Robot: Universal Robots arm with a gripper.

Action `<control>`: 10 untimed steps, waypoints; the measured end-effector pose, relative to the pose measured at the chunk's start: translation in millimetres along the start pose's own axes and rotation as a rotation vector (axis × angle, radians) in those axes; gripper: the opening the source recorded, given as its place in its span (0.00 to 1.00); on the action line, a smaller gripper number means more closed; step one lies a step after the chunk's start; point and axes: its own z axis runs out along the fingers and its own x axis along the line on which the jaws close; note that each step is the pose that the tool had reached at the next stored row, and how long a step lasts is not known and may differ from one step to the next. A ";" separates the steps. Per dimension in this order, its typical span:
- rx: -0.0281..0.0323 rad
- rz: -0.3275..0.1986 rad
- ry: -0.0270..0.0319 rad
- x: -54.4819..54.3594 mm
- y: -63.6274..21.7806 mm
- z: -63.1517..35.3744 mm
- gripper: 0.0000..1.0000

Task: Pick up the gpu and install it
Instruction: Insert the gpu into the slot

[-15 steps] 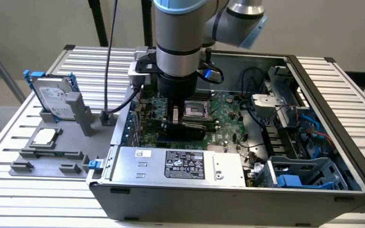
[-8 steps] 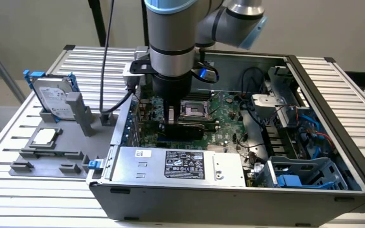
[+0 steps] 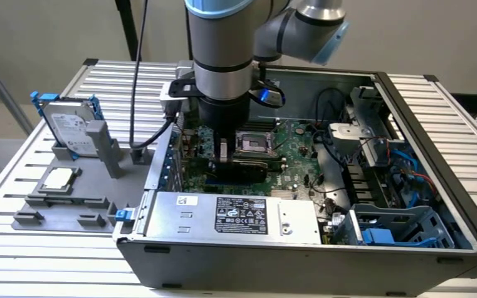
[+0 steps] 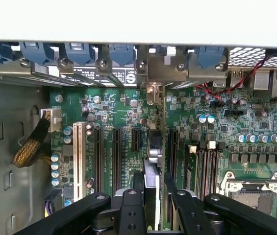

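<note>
One gpu [image 4: 154, 161] apparently in one gripper [image 4: 153, 205]

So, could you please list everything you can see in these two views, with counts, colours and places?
computer case: one, grey, open on the slatted table
motherboard: one, green, inside the case
gpu: one, dark, edge-on, upright over the expansion slots, between the fingers
power supply: one, silver, at the case's near edge
hard drive: one, silver with blue rails, upright in the grey fixture on the exterior view's left
CPU chip: one, silver, on the fixture
gripper: one, black, closed on the gpu
</note>
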 end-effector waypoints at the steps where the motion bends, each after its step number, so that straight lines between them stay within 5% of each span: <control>1: 0.0020 0.000 0.0000 0.0 0.4 0.0 0.27; 10: 0.0145 0.000 0.0003 0.0 4.8 0.2 0.27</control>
